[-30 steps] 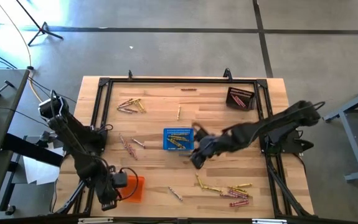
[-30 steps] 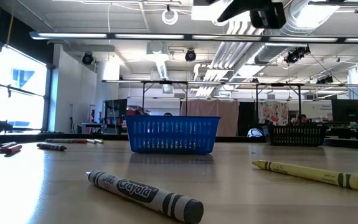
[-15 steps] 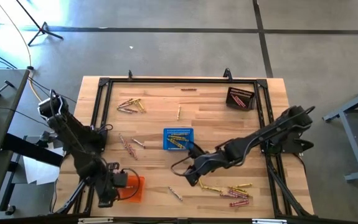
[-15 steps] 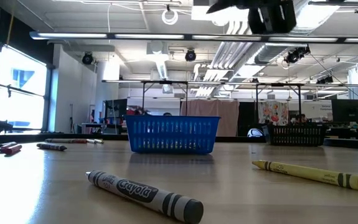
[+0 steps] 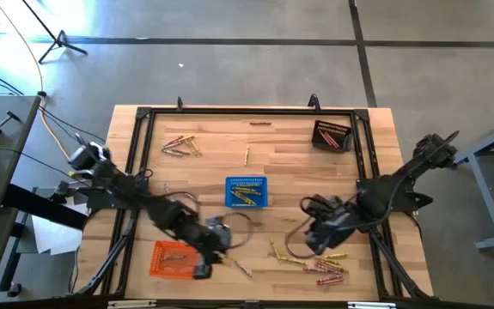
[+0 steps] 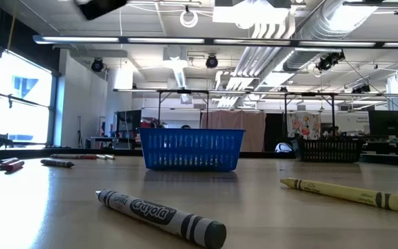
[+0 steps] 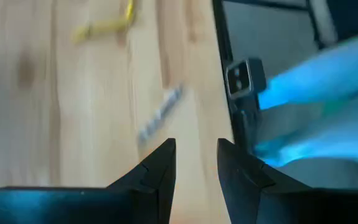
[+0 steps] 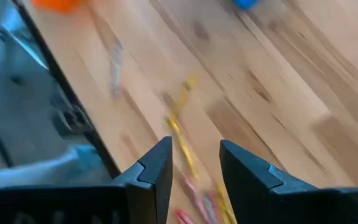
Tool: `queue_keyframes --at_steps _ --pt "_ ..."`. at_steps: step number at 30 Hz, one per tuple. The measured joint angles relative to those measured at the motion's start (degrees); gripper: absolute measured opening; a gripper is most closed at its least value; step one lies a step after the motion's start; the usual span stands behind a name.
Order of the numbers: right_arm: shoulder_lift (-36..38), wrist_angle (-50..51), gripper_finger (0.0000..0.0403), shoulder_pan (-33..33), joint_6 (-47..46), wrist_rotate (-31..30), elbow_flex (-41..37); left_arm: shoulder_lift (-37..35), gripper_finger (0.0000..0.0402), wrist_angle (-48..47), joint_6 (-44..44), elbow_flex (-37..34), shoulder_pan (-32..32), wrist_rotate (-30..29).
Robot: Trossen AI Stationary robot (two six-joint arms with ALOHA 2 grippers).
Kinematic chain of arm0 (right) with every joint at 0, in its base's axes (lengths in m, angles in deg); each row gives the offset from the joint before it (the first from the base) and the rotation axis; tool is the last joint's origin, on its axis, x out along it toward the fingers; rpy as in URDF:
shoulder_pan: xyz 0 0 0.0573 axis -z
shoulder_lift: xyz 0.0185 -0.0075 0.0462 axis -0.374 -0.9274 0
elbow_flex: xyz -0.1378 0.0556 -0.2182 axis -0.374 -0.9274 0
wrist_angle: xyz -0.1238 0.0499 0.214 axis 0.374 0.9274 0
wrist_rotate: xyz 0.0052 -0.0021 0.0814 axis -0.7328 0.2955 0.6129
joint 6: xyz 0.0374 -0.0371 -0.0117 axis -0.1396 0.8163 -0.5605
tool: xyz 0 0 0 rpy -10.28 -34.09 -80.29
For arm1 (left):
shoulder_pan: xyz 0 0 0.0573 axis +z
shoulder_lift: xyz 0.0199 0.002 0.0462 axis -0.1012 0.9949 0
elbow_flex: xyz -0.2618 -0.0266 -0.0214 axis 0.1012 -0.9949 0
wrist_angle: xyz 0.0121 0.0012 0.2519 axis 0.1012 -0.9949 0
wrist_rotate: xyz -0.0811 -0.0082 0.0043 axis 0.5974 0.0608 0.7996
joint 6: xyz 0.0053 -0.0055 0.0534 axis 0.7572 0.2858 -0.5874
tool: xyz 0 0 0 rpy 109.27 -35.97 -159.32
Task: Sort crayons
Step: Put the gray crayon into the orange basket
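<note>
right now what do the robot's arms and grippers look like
Both arms are dark, jointed links with black cables looping beside them. The left gripper and right gripper each end in two dark, angular, wedge-shaped fingers with flat inner faces. The left arm carries a pale part near its base. No markings can be made out.

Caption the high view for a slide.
Both arms over the table: left gripper beside the orange basket, right gripper above a pile of crayons; blue basket at centre.
</note>
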Motion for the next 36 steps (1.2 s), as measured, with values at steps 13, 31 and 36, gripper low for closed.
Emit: queue_keyframes --at_steps 13,31,36 --pt "-0.24 12.73 0.0116 -9.04 0.01 -0.06 -0.07 27.4 0.0102 -0.84 -25.73 19.13 1.2 -0.78" --pt "-0.24 13.01 0.0116 -10.61 -0.02 -3.21 -0.09 30.81 0.0102 -9.5 -23.8 22.0 0.68 1.53" --pt "-0.24 12.73 0.0116 -10.61 -0.04 -3.23 -0.11 30.81 0.0102 -12.68 -25.29 21.98 1.3 0.89"
